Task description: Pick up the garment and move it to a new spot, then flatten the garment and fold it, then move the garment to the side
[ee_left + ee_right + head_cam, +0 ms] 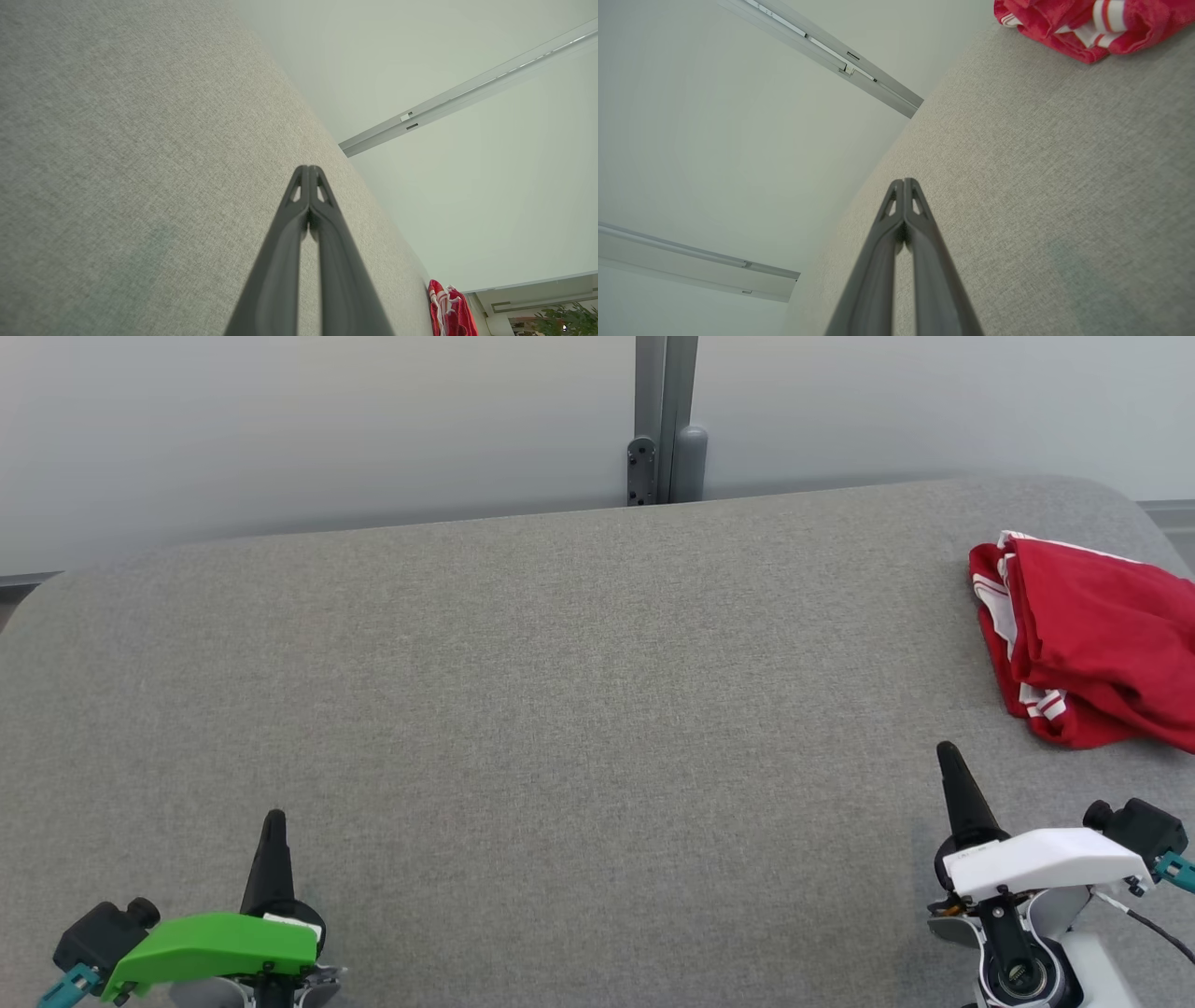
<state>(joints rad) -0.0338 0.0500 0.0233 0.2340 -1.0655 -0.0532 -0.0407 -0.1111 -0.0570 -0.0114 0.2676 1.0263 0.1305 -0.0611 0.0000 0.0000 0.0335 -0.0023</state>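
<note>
- Garment (1092, 644): red with white striped trim, in a bunched, layered pile at the far right of the grey surface (560, 709). It runs off the head view's right edge, so I can't tell its full extent.
- Left gripper (274, 826): low at the near left, fingers pressed together with nothing between them. The left wrist view confirms it, tips (308, 170) meeting over bare fabric. It sits well apart from the garment (451, 312).
- Right gripper (949, 756): near right, fingers together and empty, same in its wrist view (904, 183). It is near the garment (1064, 32) but not touching it.
- Stage is ambiguous. A rumpled pile off to one side fits a garment waiting to be lifted to a new spot. It fits just as well one already folded and set aside. The layers look loosely doubled rather than crisp, and that doesn't settle it.
- So no call on a next move from here.
- Handling notes, either way:
  - The cloth is soft and stacked, so a pinch at one edge would likely take only the top layer and drag the rest.
  - The striped hem at the near-left corner is the clearest edge to read.
  - The middle of the surface is bare and reachable by both arms.
  - The right arm is the closer one, and the pile sits near the surface's right end, so there is little margin on that side.
</note>
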